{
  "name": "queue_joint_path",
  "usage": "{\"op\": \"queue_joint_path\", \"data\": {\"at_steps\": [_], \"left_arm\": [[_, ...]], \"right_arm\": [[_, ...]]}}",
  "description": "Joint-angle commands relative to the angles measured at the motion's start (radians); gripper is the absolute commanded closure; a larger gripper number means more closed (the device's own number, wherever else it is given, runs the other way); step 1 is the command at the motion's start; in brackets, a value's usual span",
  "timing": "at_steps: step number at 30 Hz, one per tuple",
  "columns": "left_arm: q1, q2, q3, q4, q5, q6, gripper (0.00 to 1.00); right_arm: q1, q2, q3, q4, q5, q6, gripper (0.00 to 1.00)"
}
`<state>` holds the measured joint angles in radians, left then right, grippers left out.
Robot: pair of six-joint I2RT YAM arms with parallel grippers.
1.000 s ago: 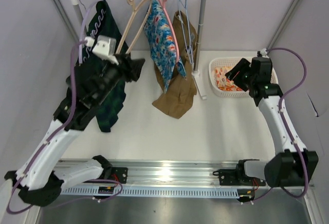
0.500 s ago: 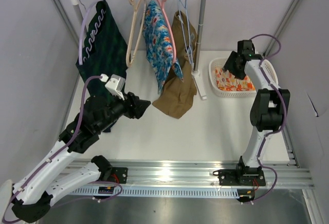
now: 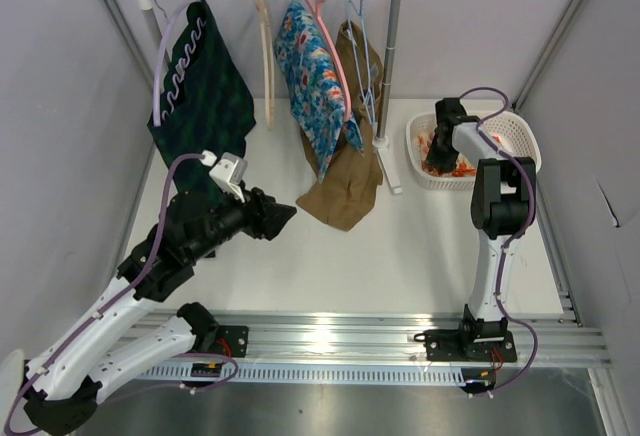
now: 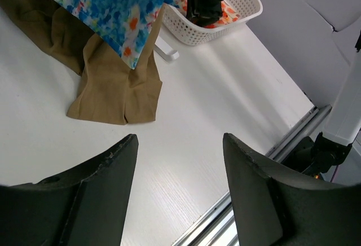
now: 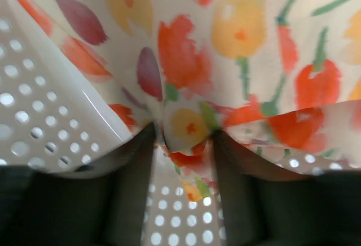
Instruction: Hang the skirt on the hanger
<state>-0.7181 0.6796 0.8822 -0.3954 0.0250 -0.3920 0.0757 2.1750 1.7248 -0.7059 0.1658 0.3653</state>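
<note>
Skirt [image 5: 186,48] in far-right basket [image 4: 214,31]: pinched a fold with right gripper [image 5: 183,137], arm stretched far; held left gripper [image 4: 179,144] wide, empty, near-left.

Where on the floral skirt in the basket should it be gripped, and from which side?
Grip the raised fold of the floral skirt, coming down from above: the walls of the basket block the sides, and that ridge stands up between the fingers of the right gripper, narrow enough to pinch.

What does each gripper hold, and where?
Left gripper: nothing. Right gripper: a skirt fold lies between its fingers in the basket; grip uncertain.
</note>
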Motion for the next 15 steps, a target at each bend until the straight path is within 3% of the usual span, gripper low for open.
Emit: {"op": "queue_joint_path", "data": {"at_steps": [1, 2, 5, 11, 15], "left_arm": [[-0.004, -0.008, -0.008, 0.027, 0.021, -0.005, 0.33], [-0.004, -0.006, -0.008, 0.029, 0.024, -0.004, 0.33], [-0.004, 0.0, -0.005, 0.029, 0.024, -0.002, 0.33], [-0.004, 0.008, -0.005, 0.036, 0.027, 0.001, 0.33], [-0.006, 0.012, -0.006, 0.044, 0.035, -0.001, 0.33]], "right_arm": [[-0.014, -0.003, 0.019, 0.008, 0.043, -0.011, 0.66], [-0.017, -0.01, 0.021, 0.011, 0.04, -0.011, 0.8], [-0.033, -0.041, 0.025, 0.019, 0.029, -0.012, 0.99], [-0.06, -0.155, 0.062, 0.003, 0.026, -0.005, 1.0], [-0.062, -0.218, 0.175, -0.046, 0.038, -0.005, 1.0]]}}
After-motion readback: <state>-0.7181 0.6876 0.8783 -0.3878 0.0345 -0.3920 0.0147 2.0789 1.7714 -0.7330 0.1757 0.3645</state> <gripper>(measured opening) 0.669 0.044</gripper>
